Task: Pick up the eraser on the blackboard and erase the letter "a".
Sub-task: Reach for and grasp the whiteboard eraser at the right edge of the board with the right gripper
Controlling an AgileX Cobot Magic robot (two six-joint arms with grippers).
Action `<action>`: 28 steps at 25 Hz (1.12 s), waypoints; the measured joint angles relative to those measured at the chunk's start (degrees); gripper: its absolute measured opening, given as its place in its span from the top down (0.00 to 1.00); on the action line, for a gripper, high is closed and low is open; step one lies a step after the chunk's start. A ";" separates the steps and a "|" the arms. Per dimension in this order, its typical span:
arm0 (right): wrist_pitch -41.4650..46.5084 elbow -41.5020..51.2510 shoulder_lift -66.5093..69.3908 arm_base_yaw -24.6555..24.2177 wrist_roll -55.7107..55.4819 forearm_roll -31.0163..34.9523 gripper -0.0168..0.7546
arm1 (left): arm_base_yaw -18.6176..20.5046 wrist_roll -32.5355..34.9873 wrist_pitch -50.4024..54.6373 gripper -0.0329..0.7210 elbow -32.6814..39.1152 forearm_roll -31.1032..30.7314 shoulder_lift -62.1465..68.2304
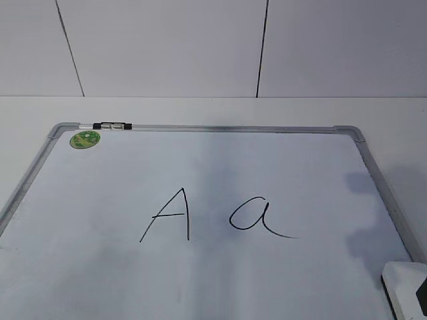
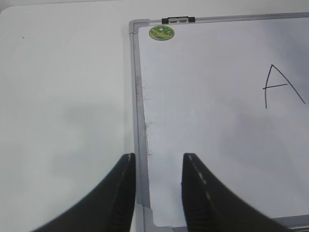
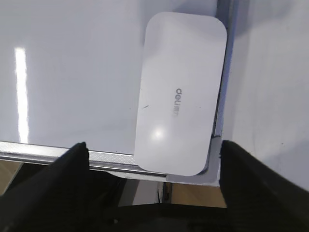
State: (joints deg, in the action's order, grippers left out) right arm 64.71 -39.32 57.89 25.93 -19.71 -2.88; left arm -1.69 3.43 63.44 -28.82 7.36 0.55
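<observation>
Both wide-apart right jaws astride the eraser [image 3: 179, 94], not touching.

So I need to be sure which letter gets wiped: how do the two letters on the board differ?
The capital "A" is angular, made of straight strokes with a crossbar; the letter "a" is rounded, with a tail trailing right. The capital "A" stands taller and sits left; the letter "a" is shorter and lies closer to the eraser at the blackboard's near right corner. Both are thin black marker, still whole.
</observation>
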 joint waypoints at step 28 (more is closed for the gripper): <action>-5.34 2.44 11.18 -2.19 -1.24 -1.30 0.13 | 0.00 0.00 0.00 0.63 0.00 0.00 0.00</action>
State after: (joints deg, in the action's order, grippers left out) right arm 59.37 -36.88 69.07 23.73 -20.95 -4.18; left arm -1.69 3.43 63.44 -28.82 7.36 0.55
